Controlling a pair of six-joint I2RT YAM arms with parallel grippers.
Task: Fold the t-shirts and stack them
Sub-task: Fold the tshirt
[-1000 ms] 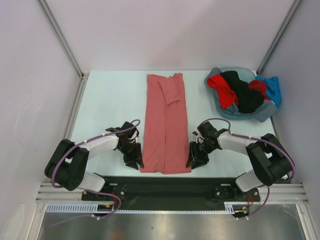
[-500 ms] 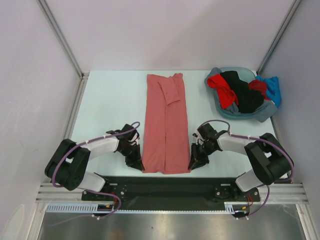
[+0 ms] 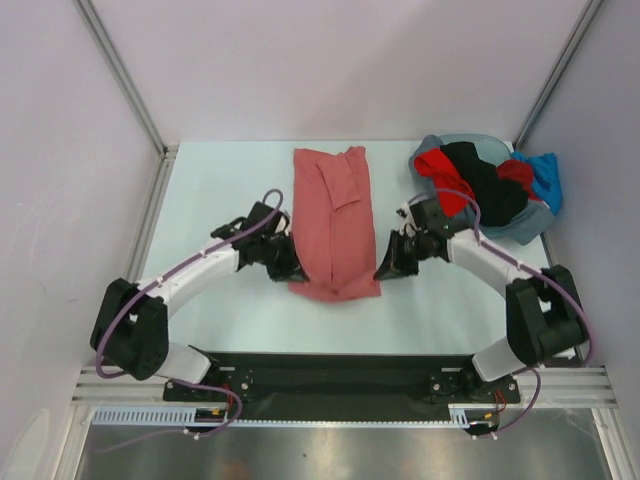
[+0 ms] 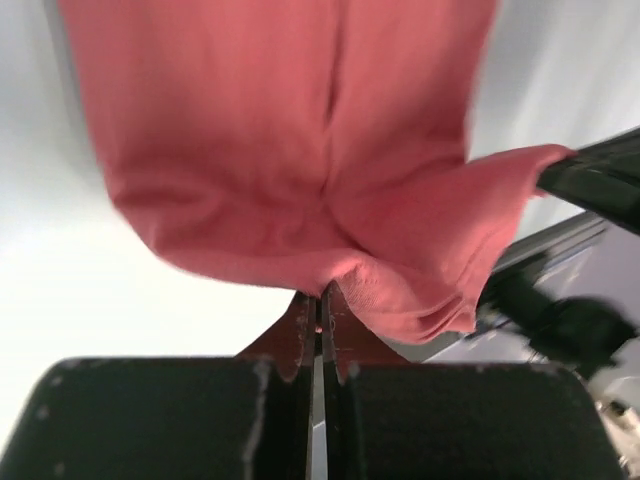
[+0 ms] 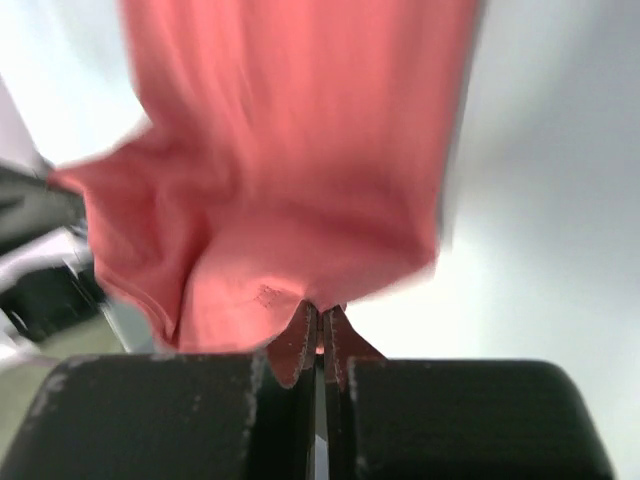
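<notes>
A salmon-red t-shirt (image 3: 332,210), folded into a long strip, lies mid-table with its near end lifted and doubled back. My left gripper (image 3: 297,272) is shut on that hem's left corner, and my right gripper (image 3: 384,268) is shut on its right corner. In the left wrist view the cloth (image 4: 300,160) hangs from the closed fingertips (image 4: 320,300). The right wrist view likewise has the shirt (image 5: 300,170) pinched at the tips (image 5: 322,315). More t-shirts, red (image 3: 445,180), black (image 3: 490,185) and blue (image 3: 543,175), are heaped at the back right.
The heap sits in a grey-blue basin (image 3: 470,228) at the table's back right corner. Metal frame posts (image 3: 125,80) rise at the left and right back corners. A black base rail (image 3: 330,375) runs along the near edge.
Both grippers closed on the shirt's near corners, then lifted them and carried them away from the near edge toward the back, shortening the strip.
</notes>
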